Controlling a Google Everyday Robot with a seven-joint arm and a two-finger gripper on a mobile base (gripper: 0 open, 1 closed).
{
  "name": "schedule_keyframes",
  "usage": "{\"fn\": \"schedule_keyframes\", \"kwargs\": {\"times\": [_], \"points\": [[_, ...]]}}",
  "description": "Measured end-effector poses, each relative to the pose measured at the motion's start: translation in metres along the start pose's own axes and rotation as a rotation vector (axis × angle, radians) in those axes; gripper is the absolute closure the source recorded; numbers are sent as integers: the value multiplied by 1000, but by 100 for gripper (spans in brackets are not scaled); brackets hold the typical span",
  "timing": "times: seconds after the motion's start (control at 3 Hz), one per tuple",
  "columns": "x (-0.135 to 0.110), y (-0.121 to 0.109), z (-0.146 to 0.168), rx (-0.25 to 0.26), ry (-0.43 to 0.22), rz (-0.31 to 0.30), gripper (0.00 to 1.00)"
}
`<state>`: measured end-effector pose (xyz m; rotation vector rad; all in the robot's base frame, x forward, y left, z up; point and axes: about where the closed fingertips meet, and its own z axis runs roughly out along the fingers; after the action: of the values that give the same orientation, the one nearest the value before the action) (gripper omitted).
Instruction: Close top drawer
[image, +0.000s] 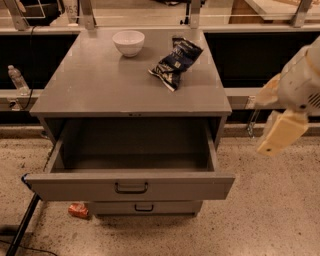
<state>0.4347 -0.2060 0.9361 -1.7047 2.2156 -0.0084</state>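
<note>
The top drawer (131, 186) of the grey metal cabinet (130, 95) is pulled far out toward me. Its inside is empty, and its flat front panel carries a dark rectangular handle (131, 188). My gripper (280, 131), cream-coloured on a white arm, hangs in the air at the right edge of the view. It is to the right of the cabinet, about level with the drawer opening, and it touches nothing.
A white bowl (128, 42) and a dark snack bag (175, 63) lie on the cabinet top. A lower drawer (144, 207) is shut. A small red can (78, 210) lies on the speckled floor by the cabinet's left foot. A water bottle (16, 79) stands at the left. A dark pole (22, 225) leans at the lower left.
</note>
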Motion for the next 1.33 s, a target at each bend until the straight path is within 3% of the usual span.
{"fn": "schedule_keyframes", "kwargs": {"times": [0.33,0.67,1.0,1.33], "points": [[6,18,45,-44,-59,1,49],[15,45,96,-99,-139,-2,80],[19,66,122,-132,-188,-27,100],[19,66,122,-132,-188,-27,100]]}}
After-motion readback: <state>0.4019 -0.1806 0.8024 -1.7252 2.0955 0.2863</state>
